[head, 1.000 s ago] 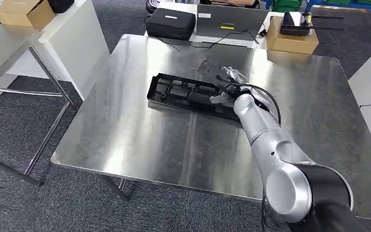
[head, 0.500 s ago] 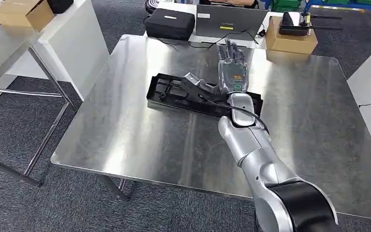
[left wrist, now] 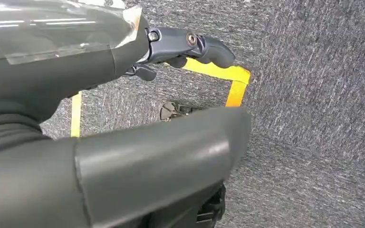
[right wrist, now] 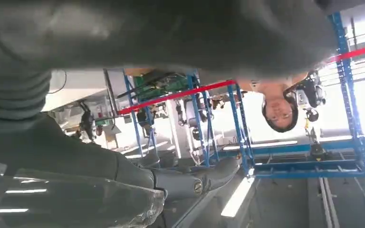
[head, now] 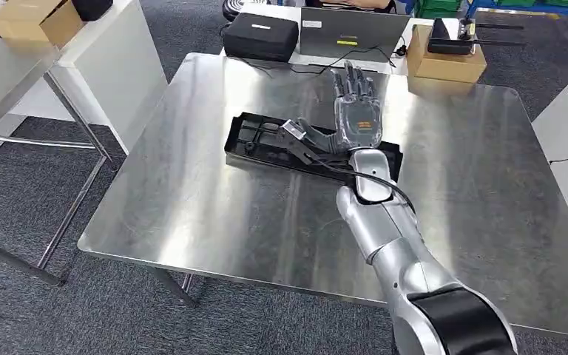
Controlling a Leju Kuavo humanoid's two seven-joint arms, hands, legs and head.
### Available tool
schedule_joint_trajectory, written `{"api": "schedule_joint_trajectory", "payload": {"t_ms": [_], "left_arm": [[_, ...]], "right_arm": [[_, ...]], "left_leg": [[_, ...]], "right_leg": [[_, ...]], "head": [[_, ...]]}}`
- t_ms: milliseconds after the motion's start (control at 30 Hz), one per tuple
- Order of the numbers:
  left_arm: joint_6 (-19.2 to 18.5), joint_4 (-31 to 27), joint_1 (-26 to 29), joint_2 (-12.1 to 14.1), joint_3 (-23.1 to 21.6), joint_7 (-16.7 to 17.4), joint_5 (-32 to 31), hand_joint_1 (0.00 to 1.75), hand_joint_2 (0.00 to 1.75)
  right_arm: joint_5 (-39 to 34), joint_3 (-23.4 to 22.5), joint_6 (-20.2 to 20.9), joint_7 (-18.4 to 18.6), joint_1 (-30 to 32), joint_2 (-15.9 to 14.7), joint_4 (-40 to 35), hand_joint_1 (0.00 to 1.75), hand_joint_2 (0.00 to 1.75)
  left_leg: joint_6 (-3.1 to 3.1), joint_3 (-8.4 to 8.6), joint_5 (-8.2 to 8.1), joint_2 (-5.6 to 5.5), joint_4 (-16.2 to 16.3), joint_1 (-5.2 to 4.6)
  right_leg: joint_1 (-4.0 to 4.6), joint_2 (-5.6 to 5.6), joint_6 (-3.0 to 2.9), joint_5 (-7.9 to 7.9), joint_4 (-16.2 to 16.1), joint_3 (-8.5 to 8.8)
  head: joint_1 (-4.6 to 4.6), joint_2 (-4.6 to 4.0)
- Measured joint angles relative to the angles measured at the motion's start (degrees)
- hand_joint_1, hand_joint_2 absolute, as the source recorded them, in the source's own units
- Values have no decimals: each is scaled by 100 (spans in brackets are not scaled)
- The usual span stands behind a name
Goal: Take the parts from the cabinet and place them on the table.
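This is a workshop or robotics lab. A steel desk (head: 192, 207) stands on grey carpet (head: 15, 207), with blue racking (right wrist: 244, 128) around. At twelve o'clock sit a laptop (head: 353, 33) and cardboard box (head: 444, 65).

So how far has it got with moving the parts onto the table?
One long black plastic part already lies flat on the steel table, so that piece looks delivered. The right hand is above the part's far end, fingers spread and holding nothing. The left hand hangs over the carpet, holding nothing. The cabinet is out of sight, so I cannot tell how many parts remain.
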Motion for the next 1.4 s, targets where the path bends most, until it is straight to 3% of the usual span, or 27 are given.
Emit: {"api": "schedule_joint_trajectory", "payload": {"t_ms": [267, 300, 333, 367, 433, 467, 500, 567, 633, 667, 700, 867, 900, 933, 967, 1000, 1033, 1067, 1133, 1167, 1233, 1267, 1333, 1367, 1400], "left_arm": [[-66, 0, 11, 11, 0, 35, -81, 0, 0], [-72, 0, 11, 7, 0, 35, -96, 0, 0], [-90, 0, 8, 2, 0, 37, -114, 0, 0], [-98, 0, 5, 2, 0, 39, -120, 0, 0], [-103, 0, 7, -4, 0, 57, -142, 0, 0], [-103, 0, 9, -4, 0, 57, -166, 0, 0], [-105, 0, 11, -7, -2, 63, -181, 0, 0], [-111, 0, 14, -11, -2, 70, -190, 0, 0], [-120, 0, 10, -24, -4, 74, -216, 0, 0], [-122, 0, 4, -20, -4, 76, -223, 0, 0], [-122, 0, -11, -24, -7, 76, -225, 0, 0], [-122, 0, -9, -24, -7, 76, -223, 0, 0], [-122, 0, -12, -17, -7, 83, -225, 0, 0], [-122, 0, -11, -22, -7, 83, -225, 0, 0], [-122, 0, -8, -24, -11, 83, -240, 0, 0], [-146, 0, -20, -26, -24, 101, -289, 0, 0], [-157, 0, -21, -26, -28, 107, -295, 0, 0], [-168, 0, -26, -26, -31, 120, -308, 0, 0], [-177, 0, -56, -26, -66, 129, -321, 0, 0], [-183, -2, -80, -26, -83, 140, -345, 0, 0], [-190, -2, -95, -26, -114, 160, -369, 0, 0], [-197, -2, -98, -28, -129, 177, -397, 0, 0], [-208, -2, -96, -46, -155, 192, -420, 0, 0], [-208, -2, -114, -46, -164, 203, -428, 0, 0], [-208, -4, -128, -44, -164, 216, -435, 0, 0]], "right_arm": [[-50, 2, 44, 11, 108, -127, -182, 0, 0], [-50, 2, 46, 20, 115, -138, -227, 0, 0], [-50, 2, 54, 35, 121, -168, -251, 0, 0], [-48, 4, 78, 55, 127, -190, -282, 0, 0], [-26, 4, 116, 85, 190, -247, -328, 0, 0], [-15, 4, 140, 92, 249, -273, -337, 0, 0], [-2, 2, 151, 101, 308, -308, -345, 0, 0], [4, 2, 155, 107, 358, -361, -382, 0, 0], [11, 0, 157, 114, 350, -382, -435, 0, 0], [15, 0, 157, 125, 349, -391, -463, 0, 0], [20, 0, 157, 125, 354, -391, -468, 0, 0], [20, 0, 157, 125, 356, -393, -472, 0, 0], [20, -2, 160, 127, 353, -415, -476, 0, 0], [20, -2, 160, 133, 368, -426, -501, 0, 0], [20, -2, 166, 138, 361, -428, -522, 0, 0], [28, -4, 199, 140, 393, -455, -522, 0, 0], [28, -7, 203, 144, 415, -468, -522, 0, 0], [28, -15, 203, 153, 432, -485, -522, 0, 0], [26, -33, 203, 171, 442, -518, -535, 0, 0], [26, -50, 203, 177, 442, -533, -570, 0, 0], [28, -79, 214, 192, 448, -562, -614, 0, 0], [33, -96, 221, 192, 467, -572, -623, 0, 0], [37, -133, 245, 192, 542, -623, -675, 0, 0], [37, -157, 258, 195, 563, -669, -704, 0, 0], [37, -164, 267, 195, 575, -688, -721, 0, 0]], "left_leg": [[82, -12, -28, -3, 35, -38], [142, 17, 49, 14, -26, -7], [166, 40, 74, 41, -62, 23], [199, 34, 93, 41, -66, 26], [205, 21, 98, 42, -65, 26], [205, 14, 100, 41, -62, 25], [202, 11, 106, 40, -61, 25], [181, 2, 120, 34, -58, 28], [144, -1, 129, 35, -40, 34], [90, -36, 127, 38, -28, 20], [45, -37, 148, 39, -29, 7], [41, -35, 147, 40, -24, 8], [16, -54, 145, 35, 29, -10], [-45, -108, 174, 22, 32, 19], [-140, -359, -430, 28, 620, 50], [-187, -681, -1033, 35, 1715, 66], [-182, -626, -983, 36, 1730, 66], [-166, -429, -813, 36, 1488, 66], [-119, 224, -440, 35, 530, 65], [-89, 483, -437, 33, 139, 64], [-43, 478, -388, 11, 59, 16], [-32, 462, -388, 5, 59, -1], [88, 417, -270, 24, 3, 31], [130, 363, -211, 34, 3, 29], [207, 291, -154, 44, 9, 29]], "right_leg": [[-46, 1, 64, 21, -35, 14], [-26, 8, 107, 34, -23, 16], [-46, 2, 86, -73, 72, -50], [-32, -4, 37, -264, 338, -152], [-35, -5, -26, -710, 1321, -546], [-32, -5, -23, -857, 1770, -720], [-35, -6, 16, -888, 1960, -770], [-49, -12, 113, -688, 1477, -462], [-74, -34, 189, -356, 321, 206], [-68, -38, 125, -425, 75, 368], [4, -1, 108, -297, 165, 335], [-1, 4, 102, -286, 165, 323], [-45, 1, 63, -328, 86, 326], [-40, -1, 0, -305, 119, 261], [-55, -11, -148, -207, 107, 162], [-20, -21, -200, -114, 116, 31], [-15, -24, -196, -86, 118, -4], [-13, -24, -183, -51, 119, -42], [-13, -22, -145, -1, 126, -89], [-8, -23, -107, 24, 134, -110], [23, -30, -34, 99, 129, -144], [17, -32, 13, 134, 127, -150], [25, -32, 103, 175, 125, -181], [10, -33, 74, 11, 245, -269], [2, -33, 11, -283, 558, -401]], "head": [[-2, 0], [-7, 0], [0, 0], [21, 0], [44, 0], [46, 0], [57, 0], [70, 0], [72, 0], [61, 0], [55, 0], [52, 0], [76, 0], [37, 0], [-32, 0], [-44, 0], [-46, 0], [-46, 0], [-46, 0], [-48, 0], [-26, 0], [-57, 0], [-39, 0], [-46, 0], [16, 0]]}}
